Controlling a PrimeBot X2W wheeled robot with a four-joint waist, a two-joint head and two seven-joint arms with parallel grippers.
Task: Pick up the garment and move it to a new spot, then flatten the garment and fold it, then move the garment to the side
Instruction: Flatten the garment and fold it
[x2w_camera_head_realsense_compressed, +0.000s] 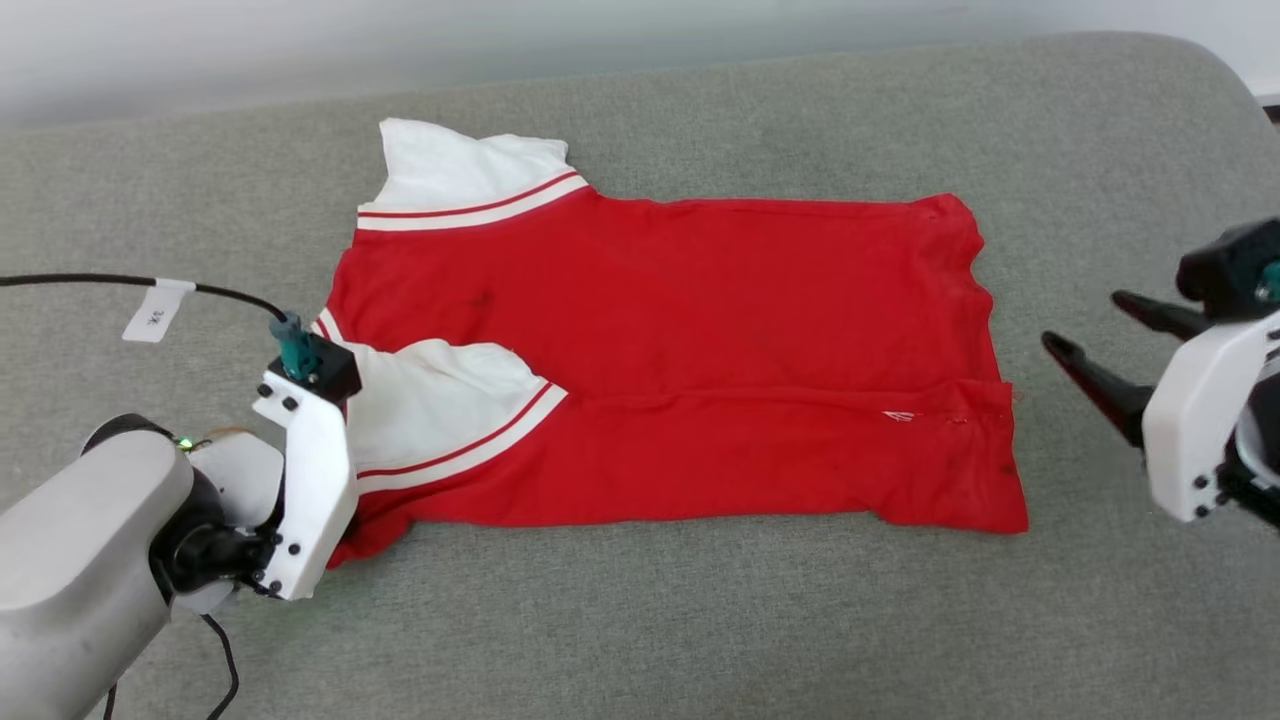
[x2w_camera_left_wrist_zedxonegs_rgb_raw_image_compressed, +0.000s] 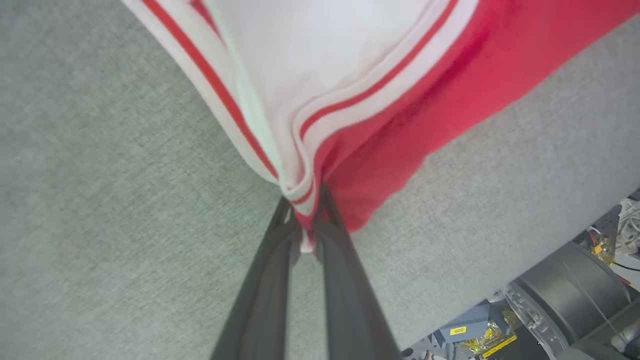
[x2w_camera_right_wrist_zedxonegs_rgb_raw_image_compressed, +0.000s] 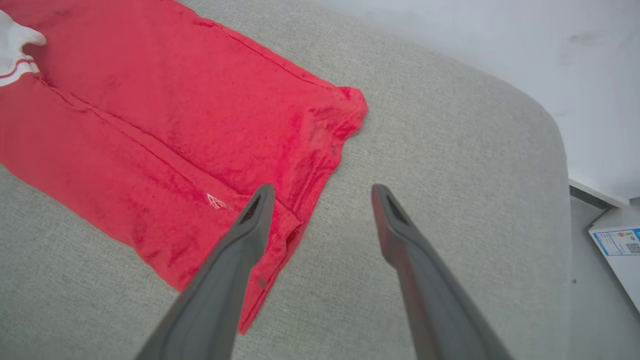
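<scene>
One garment (x2w_camera_head_realsense_compressed: 700, 330) — left hand (x2w_camera_left_wrist_zedxonegs_rgb_raw_image_compressed: 306, 205) pinches it.

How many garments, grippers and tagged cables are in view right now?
Garments: 1, the garment, red with white sleeves.
Grippers: 2, left gripper pinching the garment's edge, right gripper open.
Tagged cables: 1, black cable with a paper tag.
Total: 4.

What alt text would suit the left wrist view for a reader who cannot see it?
The left gripper, closed, pinches the red-and-white striped edge of the garment, where a white sleeve meets the red body. The garment lies on a grey upholstered surface; grey machinery shows at the lower right.
</scene>
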